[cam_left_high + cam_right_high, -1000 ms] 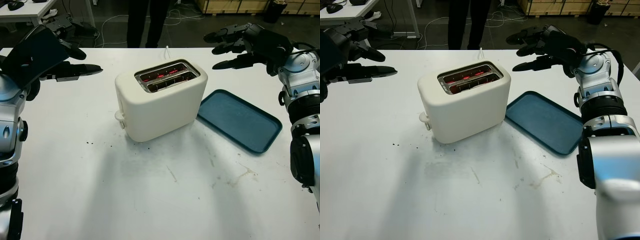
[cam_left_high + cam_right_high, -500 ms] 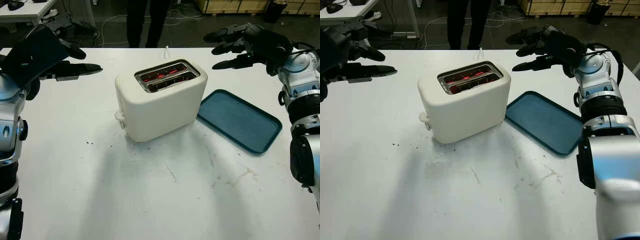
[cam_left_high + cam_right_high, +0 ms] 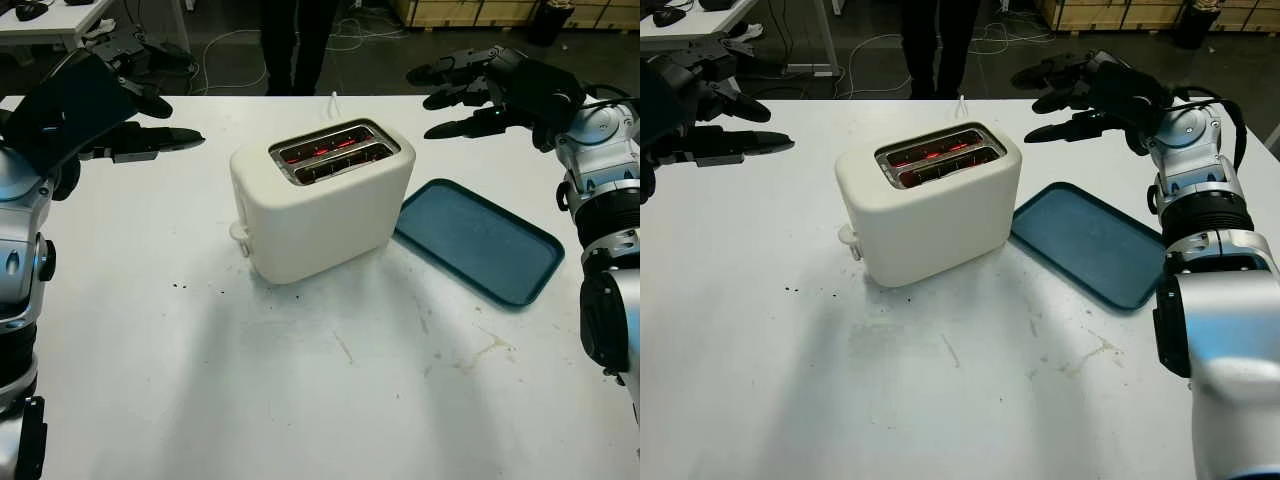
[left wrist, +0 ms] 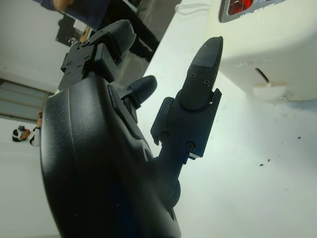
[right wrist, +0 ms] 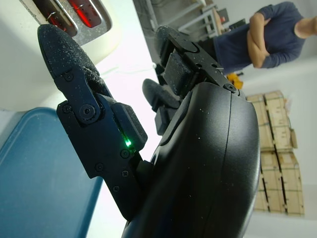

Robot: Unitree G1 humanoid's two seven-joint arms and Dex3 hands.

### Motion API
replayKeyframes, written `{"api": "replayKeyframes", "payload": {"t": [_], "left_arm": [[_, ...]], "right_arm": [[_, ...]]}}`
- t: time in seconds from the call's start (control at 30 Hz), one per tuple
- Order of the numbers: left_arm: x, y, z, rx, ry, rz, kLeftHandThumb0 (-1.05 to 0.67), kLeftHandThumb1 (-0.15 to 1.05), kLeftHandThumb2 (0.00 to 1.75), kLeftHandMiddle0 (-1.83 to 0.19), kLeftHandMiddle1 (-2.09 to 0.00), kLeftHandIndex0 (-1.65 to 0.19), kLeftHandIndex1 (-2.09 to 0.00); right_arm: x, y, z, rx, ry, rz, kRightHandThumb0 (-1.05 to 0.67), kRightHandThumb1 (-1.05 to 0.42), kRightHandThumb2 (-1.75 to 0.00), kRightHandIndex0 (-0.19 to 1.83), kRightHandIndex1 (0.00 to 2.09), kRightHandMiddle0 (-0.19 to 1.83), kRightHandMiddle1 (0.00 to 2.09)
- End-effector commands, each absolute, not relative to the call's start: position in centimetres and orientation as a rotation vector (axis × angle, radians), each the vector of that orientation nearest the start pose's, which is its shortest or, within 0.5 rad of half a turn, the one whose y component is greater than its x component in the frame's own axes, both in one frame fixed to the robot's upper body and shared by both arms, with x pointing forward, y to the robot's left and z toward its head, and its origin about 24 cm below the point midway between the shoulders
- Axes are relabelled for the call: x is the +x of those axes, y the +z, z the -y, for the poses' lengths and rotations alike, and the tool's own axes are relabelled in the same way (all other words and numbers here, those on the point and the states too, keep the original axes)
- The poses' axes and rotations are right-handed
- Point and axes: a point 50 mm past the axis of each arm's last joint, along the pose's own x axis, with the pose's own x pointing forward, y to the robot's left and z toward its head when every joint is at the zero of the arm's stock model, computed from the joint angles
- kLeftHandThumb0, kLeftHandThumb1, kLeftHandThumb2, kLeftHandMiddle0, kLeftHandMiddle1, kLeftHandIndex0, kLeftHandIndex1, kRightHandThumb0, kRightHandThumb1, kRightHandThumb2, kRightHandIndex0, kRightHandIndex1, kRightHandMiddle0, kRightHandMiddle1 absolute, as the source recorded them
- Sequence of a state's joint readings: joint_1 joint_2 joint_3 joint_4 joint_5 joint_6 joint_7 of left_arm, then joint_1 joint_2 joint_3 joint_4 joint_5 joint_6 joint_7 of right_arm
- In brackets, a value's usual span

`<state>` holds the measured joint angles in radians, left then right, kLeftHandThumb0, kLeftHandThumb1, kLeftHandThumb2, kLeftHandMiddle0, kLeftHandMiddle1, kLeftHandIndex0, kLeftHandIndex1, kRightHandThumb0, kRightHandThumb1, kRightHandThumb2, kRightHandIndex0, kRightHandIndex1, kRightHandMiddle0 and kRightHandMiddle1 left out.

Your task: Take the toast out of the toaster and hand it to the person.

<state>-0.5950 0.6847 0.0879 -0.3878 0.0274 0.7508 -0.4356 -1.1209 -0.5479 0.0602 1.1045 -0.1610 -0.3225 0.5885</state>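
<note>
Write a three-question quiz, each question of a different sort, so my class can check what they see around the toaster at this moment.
1. True or false: the left hand is holding something.
2. Which object lies on the table beside the toaster, on the right hand's side? A) a plate B) a blue tray C) a cup
3. Fill in: the toaster slots glow ____ inside.

Key
1. False: it is open, raised off to one side of the toaster; the right hand is open at the other side.
2. B, the blue tray.
3. Red.
</note>
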Motion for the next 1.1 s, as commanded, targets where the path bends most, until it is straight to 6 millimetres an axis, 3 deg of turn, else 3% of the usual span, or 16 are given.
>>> {"api": "replayKeyframes", "payload": {"t": [0.0, 1.07], "left_arm": [[29.16, 26.53, -21.19, 0.662, -0.167, 0.181, -0.31, 0.79, 0.00, 0.00, -1.29, -0.09, -0.83], [29.25, 26.41, -21.19, 0.660, -0.164, 0.187, -0.32, 0.79, 0.00, 0.00, -1.31, -0.10, -0.85]], "right_arm": [[40.43, 22.24, 21.70, -0.703, 0.447, 0.163, -0.81, -0.71, 0.00, 0.34, 0.65, 0.63, 0.00], [40.40, 22.19, 21.80, -0.720, 0.441, 0.157, -0.78, -0.71, 0.00, 0.36, 0.58, 0.61, 0.00]]}}
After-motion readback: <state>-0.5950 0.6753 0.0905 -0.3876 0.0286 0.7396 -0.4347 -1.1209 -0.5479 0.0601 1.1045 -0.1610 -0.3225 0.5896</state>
